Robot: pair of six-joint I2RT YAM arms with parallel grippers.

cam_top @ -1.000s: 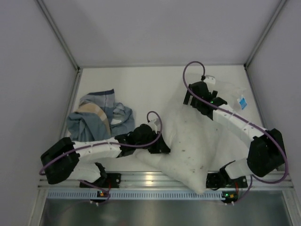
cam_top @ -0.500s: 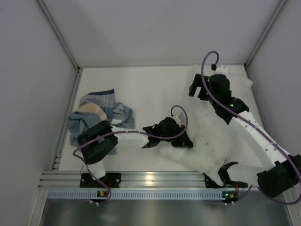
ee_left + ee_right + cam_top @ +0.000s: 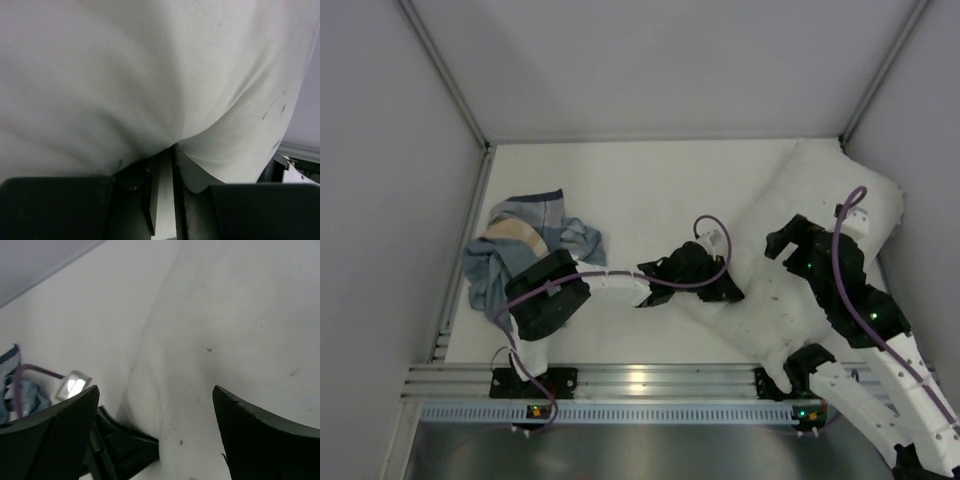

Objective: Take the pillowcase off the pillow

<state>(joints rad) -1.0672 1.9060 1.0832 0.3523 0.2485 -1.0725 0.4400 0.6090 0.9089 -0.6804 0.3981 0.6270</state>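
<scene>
The white pillow point(image 3: 820, 200) lies slanted on the right side of the table, its far end near the back right corner. The striped blue-grey pillowcase point(image 3: 525, 250) lies crumpled on its own at the left, apart from the pillow. My left gripper point(image 3: 725, 292) is at the pillow's left near edge. In the left wrist view the fingers point(image 3: 162, 155) are nearly closed on a fold of pillow point(image 3: 150, 75) fabric. My right gripper point(image 3: 785, 250) hovers open and empty over the pillow's middle; its wrist view point(image 3: 155, 405) shows the pillow point(image 3: 240, 315) below.
The white table point(image 3: 640, 190) is enclosed by grey walls at the back and both sides. A metal rail point(image 3: 640, 380) runs along the near edge by the arm bases. The left gripper's body point(image 3: 125, 445) shows in the right wrist view.
The pillow has slid right and back toward the corner. My left gripper moved right with it. My right arm has drawn back from the pillow's far end to over its middle.
</scene>
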